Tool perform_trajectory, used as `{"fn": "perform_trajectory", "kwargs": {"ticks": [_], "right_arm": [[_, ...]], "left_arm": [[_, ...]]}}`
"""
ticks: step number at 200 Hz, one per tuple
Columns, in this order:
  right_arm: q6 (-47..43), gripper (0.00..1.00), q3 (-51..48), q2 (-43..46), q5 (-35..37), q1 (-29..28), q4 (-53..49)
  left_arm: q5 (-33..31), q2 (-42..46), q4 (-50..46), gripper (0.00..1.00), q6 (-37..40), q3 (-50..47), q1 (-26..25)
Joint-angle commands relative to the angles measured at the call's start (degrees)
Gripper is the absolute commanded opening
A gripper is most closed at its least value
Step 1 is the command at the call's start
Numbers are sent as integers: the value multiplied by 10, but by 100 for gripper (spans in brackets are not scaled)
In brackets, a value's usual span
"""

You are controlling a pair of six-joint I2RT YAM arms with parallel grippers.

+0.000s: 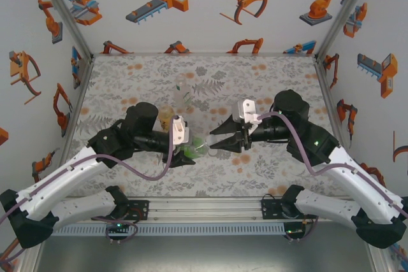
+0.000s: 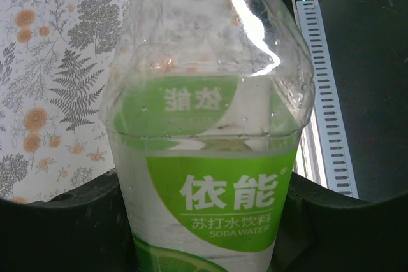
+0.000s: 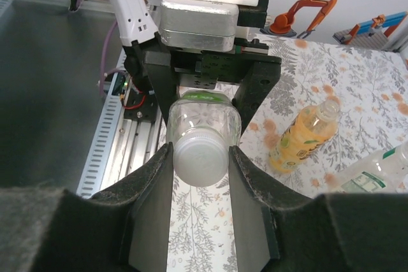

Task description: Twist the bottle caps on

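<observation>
Right end effector (image 3: 201, 165) snug around cap (image 3: 199, 156) of green bottle (image 3: 204, 118).

Left pincer (image 1: 190, 151) and right pincer (image 1: 215, 139) are black, on white-shelled, black-jointed arms (image 1: 69, 180) trailing purple cables (image 1: 148, 176).

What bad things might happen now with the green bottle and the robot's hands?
1. The white cap sits between the fingers of the right gripper. If it goes on crooked, it may jam or pop off.
2. The green bottle, held by the left gripper, has liquid inside, so a slipped cap might mean a spill.
3. The amber bottle stands close to the left arm and looks uncapped. A bump might tip it.
</observation>
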State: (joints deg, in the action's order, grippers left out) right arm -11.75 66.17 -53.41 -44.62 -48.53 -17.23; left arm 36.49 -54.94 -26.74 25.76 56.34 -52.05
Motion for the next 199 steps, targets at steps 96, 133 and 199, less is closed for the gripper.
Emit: {"fn": "perform_trajectory", "kwargs": {"ticks": [96, 133, 199], "right_arm": [[430, 0, -63, 3, 298, -1, 74], [604, 0, -56, -20, 346, 0, 40], [726, 0, -44, -50, 392, -1, -17]], "left_arm": [[-147, -27, 65, 0, 8, 2, -2], [-175, -42, 88, 0, 2, 4, -3], [-187, -70, 103, 0, 2, 15, -4]]}}
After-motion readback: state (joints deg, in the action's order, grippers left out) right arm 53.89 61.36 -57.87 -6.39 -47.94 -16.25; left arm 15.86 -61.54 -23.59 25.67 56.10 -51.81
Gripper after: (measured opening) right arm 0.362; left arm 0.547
